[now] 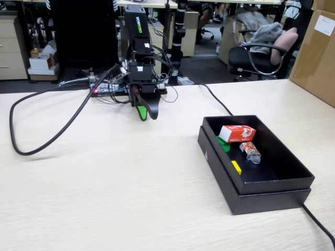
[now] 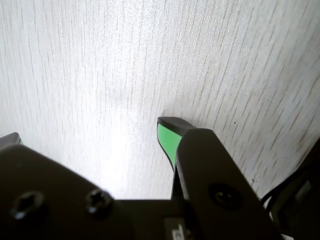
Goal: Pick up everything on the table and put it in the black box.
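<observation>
The black box [image 1: 274, 186] lies on the table [image 1: 104, 188] at the right of the fixed view. Inside it are the red carton with white print [image 1: 238, 133], the green cube [image 1: 224, 144] half under the carton, and the yellow cube [image 1: 236, 167] near the front wall. My gripper [image 1: 147, 115] hangs tip-down over the table at the back, well left of the box. In the wrist view the gripper [image 2: 90, 130] is open, with bare wood grain between the green-padded fingertip [image 2: 167, 135] and the other tip at the left edge.
An orange-patterned packet [image 1: 250, 150] also lies in the box. A thick black cable [image 1: 47, 137] loops over the table's left side, and another runs past the box to the front right. A brown carton [image 1: 316, 52] stands at the far right.
</observation>
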Motion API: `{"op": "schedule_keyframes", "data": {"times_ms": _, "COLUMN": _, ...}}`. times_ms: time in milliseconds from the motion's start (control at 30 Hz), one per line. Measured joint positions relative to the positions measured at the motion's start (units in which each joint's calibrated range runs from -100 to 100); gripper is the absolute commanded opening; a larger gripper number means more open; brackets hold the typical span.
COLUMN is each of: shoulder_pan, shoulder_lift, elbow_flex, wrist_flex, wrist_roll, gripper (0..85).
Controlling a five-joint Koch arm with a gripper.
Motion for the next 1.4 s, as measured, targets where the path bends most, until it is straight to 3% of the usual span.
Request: {"op": "schedule_keyframes", "data": {"times_ms": 1400, "shoulder_pan": -0.2, "shoulder_lift": -0.1, "elbow_flex": -1.1, "wrist_flex": 2.0, "wrist_roll": 0.1, "gripper": 50.4}}
